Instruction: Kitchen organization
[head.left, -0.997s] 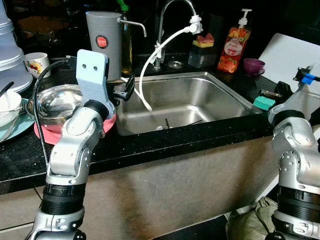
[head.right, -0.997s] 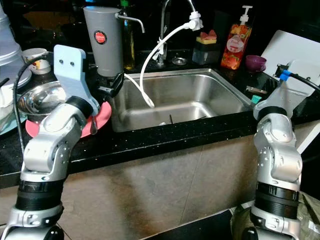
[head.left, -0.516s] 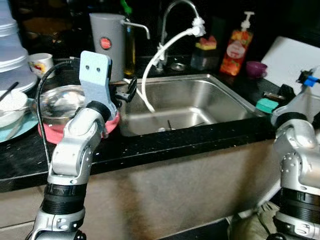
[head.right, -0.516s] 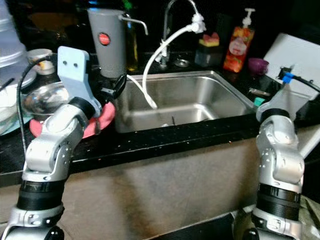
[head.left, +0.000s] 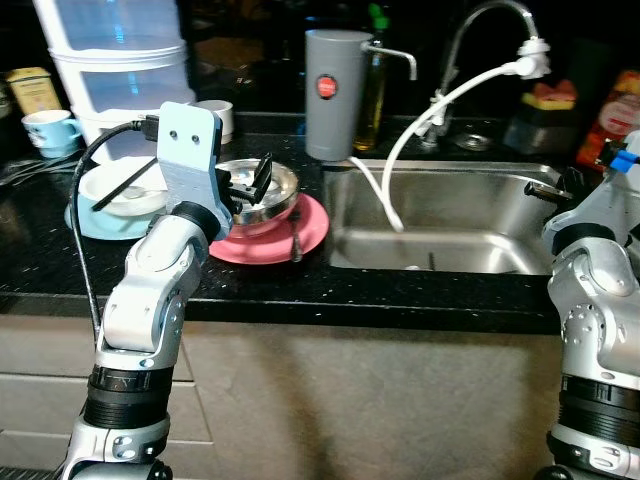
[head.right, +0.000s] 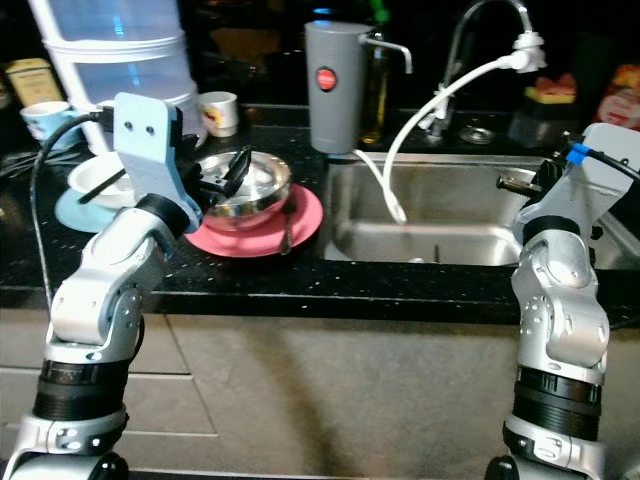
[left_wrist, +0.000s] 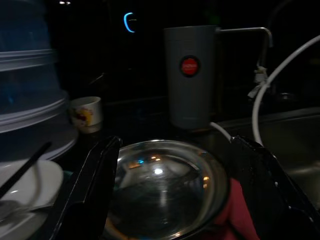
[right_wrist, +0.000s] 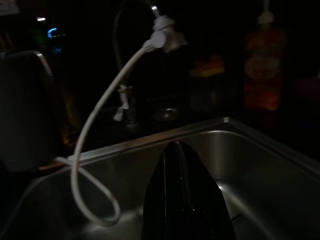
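Hovering over the steel bowl (head.left: 262, 192) on the pink plate (head.left: 312, 226), left gripper (left_wrist: 170, 185) fingers spread; right gripper (right_wrist: 182, 200) fingers pressed together above the sink (head.left: 470, 215).

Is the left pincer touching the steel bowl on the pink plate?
No. In the left wrist view the left pincer straddles the steel bowl with open fingers, but they are held above its rim.
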